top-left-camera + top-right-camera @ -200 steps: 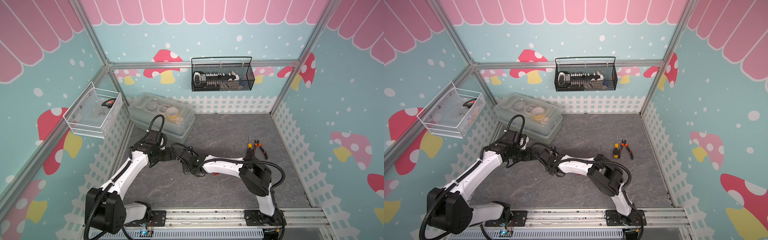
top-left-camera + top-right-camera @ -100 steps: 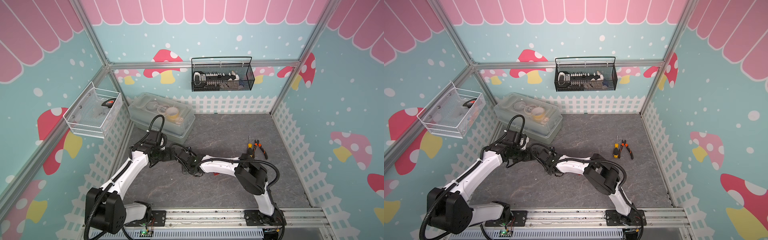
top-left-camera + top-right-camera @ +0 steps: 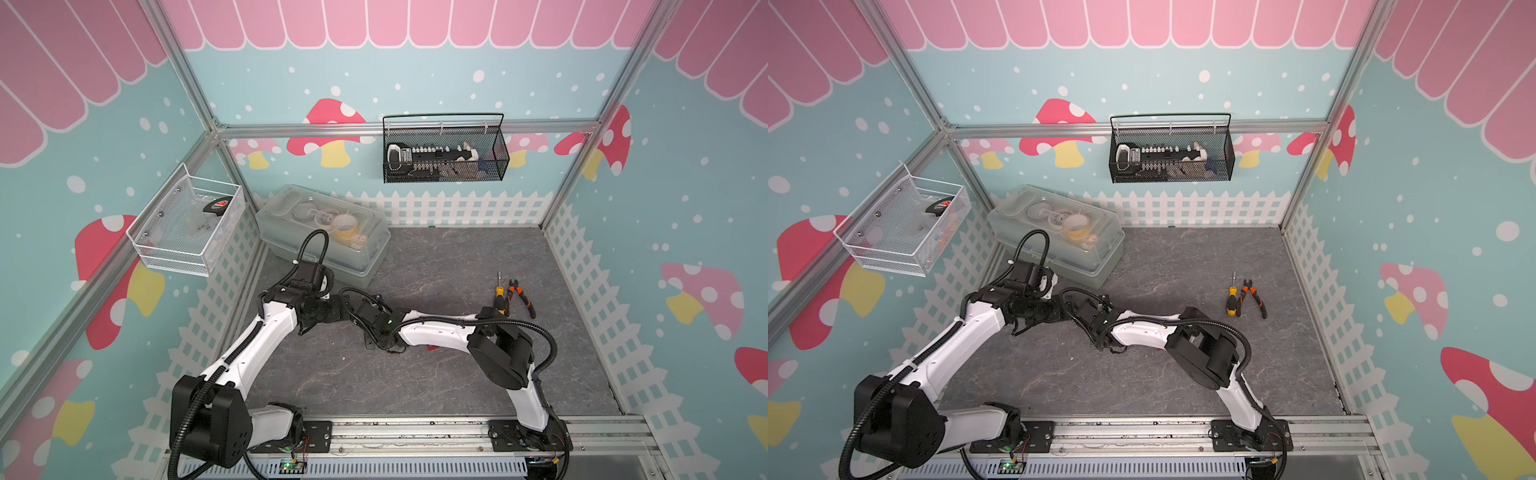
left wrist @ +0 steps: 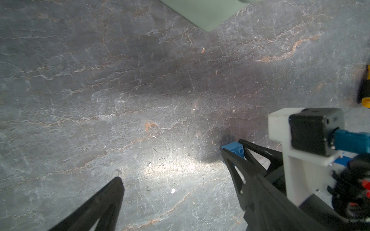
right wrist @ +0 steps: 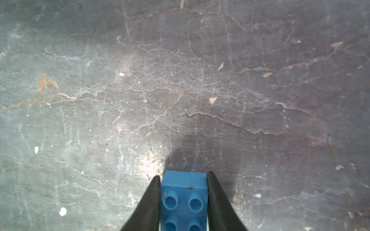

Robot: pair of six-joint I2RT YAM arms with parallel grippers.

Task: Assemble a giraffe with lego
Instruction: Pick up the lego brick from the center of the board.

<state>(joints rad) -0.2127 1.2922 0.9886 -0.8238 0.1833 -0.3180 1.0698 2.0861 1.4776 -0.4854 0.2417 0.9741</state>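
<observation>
Left end effector [image 4: 178, 176] spread wide, holding nothing, over gray tabletop [image 4: 100, 80]. Just beside, right end effector [image 5: 183, 177] clenched on squarish blue brick [image 5: 183, 190], studs facing wrist camera, close to tabletop. Farther right, yellow-handled screwdriver [image 3: 500, 301] and orange-handled pliers [image 3: 514, 291] lying side by side on tabletop.

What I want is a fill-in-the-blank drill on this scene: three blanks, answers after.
The right gripper is shut on a ____ brick.
The left gripper is ____, not shut.
Beside the pliers lies a yellow-handled ____.
Missing words: blue; open; screwdriver.
</observation>
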